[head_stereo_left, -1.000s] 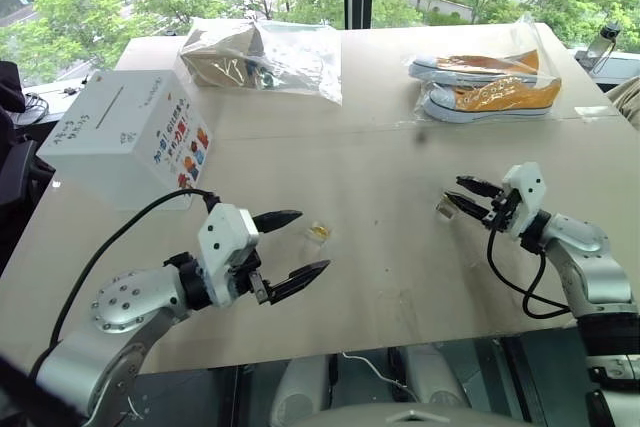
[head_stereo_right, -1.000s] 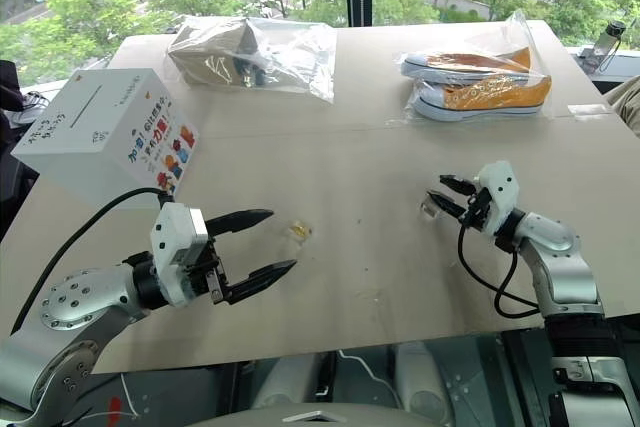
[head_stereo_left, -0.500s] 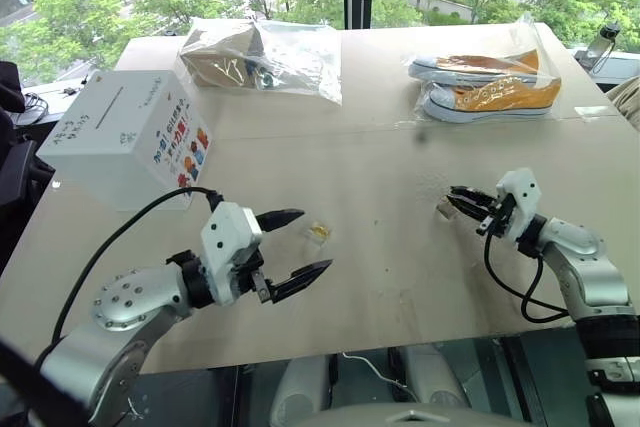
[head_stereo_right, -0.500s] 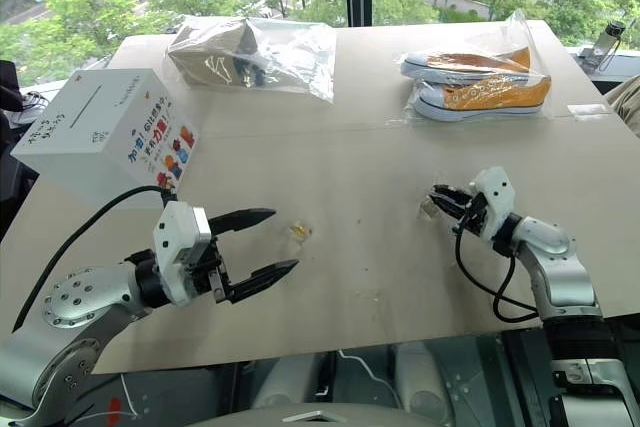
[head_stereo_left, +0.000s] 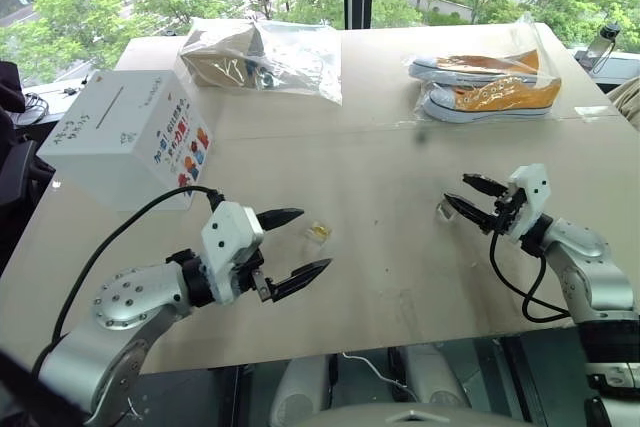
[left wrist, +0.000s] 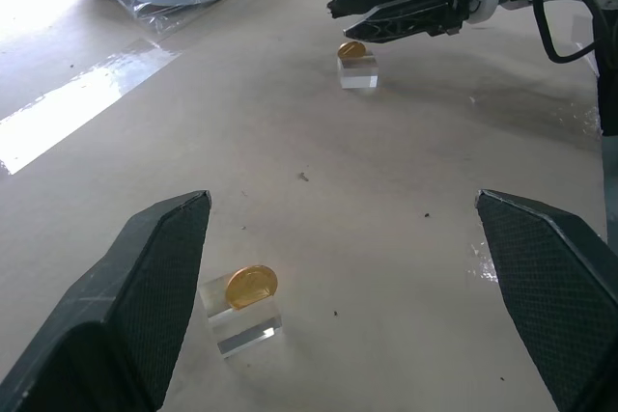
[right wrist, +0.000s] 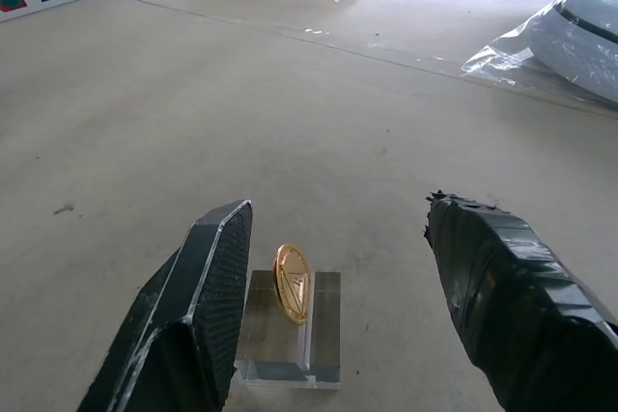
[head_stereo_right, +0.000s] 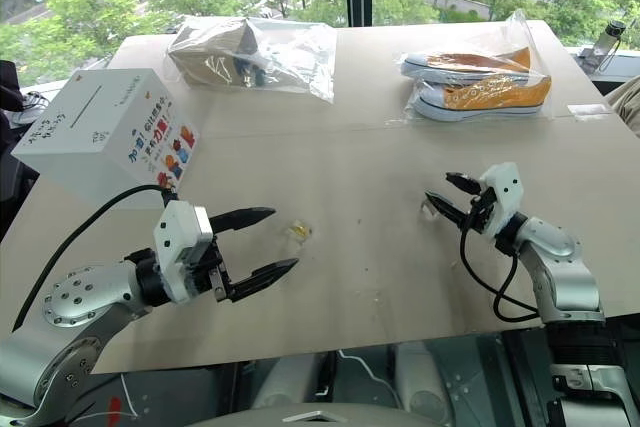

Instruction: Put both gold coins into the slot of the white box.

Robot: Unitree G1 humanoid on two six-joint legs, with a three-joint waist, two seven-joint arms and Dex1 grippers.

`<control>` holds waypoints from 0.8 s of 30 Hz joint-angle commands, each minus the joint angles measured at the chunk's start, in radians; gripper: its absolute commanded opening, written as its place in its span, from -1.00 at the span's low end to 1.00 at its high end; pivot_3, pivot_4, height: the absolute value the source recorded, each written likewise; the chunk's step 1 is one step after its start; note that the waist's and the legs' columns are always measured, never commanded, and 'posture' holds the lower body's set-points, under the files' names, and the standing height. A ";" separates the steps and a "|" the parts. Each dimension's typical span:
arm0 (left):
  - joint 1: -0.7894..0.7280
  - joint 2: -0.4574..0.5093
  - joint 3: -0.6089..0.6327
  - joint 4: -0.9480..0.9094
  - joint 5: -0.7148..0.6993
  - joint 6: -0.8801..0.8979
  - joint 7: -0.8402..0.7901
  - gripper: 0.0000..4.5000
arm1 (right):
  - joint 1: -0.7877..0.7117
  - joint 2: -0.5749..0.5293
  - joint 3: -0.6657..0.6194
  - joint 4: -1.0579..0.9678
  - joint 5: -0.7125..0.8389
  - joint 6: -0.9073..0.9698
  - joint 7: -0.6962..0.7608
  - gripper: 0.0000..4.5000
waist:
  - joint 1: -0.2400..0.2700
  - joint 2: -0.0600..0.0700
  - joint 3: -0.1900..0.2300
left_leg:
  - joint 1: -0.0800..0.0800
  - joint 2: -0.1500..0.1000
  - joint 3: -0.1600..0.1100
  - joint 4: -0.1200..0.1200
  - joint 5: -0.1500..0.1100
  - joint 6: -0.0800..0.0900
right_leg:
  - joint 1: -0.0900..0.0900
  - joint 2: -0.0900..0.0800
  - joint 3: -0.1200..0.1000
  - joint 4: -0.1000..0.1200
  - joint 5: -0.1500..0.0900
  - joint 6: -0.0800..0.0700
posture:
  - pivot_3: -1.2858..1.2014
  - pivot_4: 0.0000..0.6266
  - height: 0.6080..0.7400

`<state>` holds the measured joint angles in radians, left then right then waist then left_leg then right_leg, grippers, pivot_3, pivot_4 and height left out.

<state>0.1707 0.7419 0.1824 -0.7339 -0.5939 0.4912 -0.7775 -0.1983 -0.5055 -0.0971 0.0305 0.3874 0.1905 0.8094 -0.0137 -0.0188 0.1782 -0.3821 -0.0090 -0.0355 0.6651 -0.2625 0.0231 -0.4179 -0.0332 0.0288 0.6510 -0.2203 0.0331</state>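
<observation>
On the beige desk (head_stereo_left: 360, 157) in the left eye view, the white box (head_stereo_left: 125, 137) sits at the far left with the slot (head_stereo_left: 104, 106) on its top face and the cartoon pictures on the side turned toward the robot. The left pincer (head_stereo_left: 300, 245) hovers at the near left, its two black fingers spread wide and holding nothing; one gold coin (head_stereo_left: 318, 232) stands in a small clear holder just beyond its fingertips. At the right, the right pincer (head_stereo_left: 466, 195) has its fingers parted, with the other clear holder (head_stereo_left: 444, 211) just beside the tips and not gripped. Two clear bags lie at the far edge: one with a brown item (head_stereo_left: 262, 55) on the left, one with orange sneakers (head_stereo_left: 487, 83) on the right.

The left wrist view shows the near coin (left wrist: 251, 287) upright on its clear block (left wrist: 241, 319) between that pincer's wide-open fingers (left wrist: 135, 315), touching neither. Farther off, the second coin (left wrist: 351, 49) stands on its own block, just under the right pincer's parted tips.

In the right wrist view the second coin (right wrist: 292, 283) stands edge-on in its clear holder (right wrist: 290, 343), between the two open fingers (right wrist: 198, 306) and nearer one of them; whether that finger touches the holder cannot be told.
</observation>
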 commanded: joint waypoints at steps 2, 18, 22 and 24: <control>-0.012 0.000 -0.010 -0.013 0.002 -0.009 0.002 1.00 | 0.021 -0.010 0.010 -0.034 -0.020 -0.013 0.010 0.37 | 0.000 0.000 0.000 | 0.000 0.000 0.000 0.000 0.000 0.000 | 0.000 0.000 0.000 0.000 0.000 0.000 | 0.03 -0.52 1.00; 0.001 0.002 -0.010 -0.001 0.017 -0.018 -0.006 1.00 | 0.038 -0.018 0.024 -0.014 -0.060 0.010 0.017 -0.97 | 0.000 0.000 0.000 | 0.000 0.000 0.000 0.000 0.000 0.000 | 0.000 0.000 0.000 0.000 0.000 0.000 | 0.03 -0.52 1.00; 0.009 -0.002 -0.005 -0.002 0.020 -0.017 -0.007 1.00 | 0.044 -0.020 0.023 -0.018 -0.058 0.017 0.020 -0.97 | 0.000 0.000 0.000 | 0.000 0.000 0.000 0.000 0.000 0.000 | 0.000 0.000 0.000 0.000 0.000 0.000 | 0.03 -0.52 1.00; 0.012 -0.003 -0.002 -0.001 0.021 -0.018 -0.006 1.00 | 0.043 -0.016 0.014 -0.023 -0.045 0.024 0.018 -0.97 | 0.000 0.000 0.000 | 0.000 0.000 0.000 0.000 0.000 0.000 | 0.000 0.000 0.000 0.000 0.000 0.000 | 0.03 -0.52 1.00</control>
<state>0.1813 0.7400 0.1735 -0.7237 -0.5717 0.4908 -0.7815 -0.1681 -0.5142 -0.0750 0.0220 0.3313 0.1985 0.8219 -0.0136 -0.0189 0.1781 -0.3816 -0.0090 -0.0352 0.6651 -0.2625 0.0231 -0.4174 -0.0333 0.0291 0.6510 -0.2204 0.0330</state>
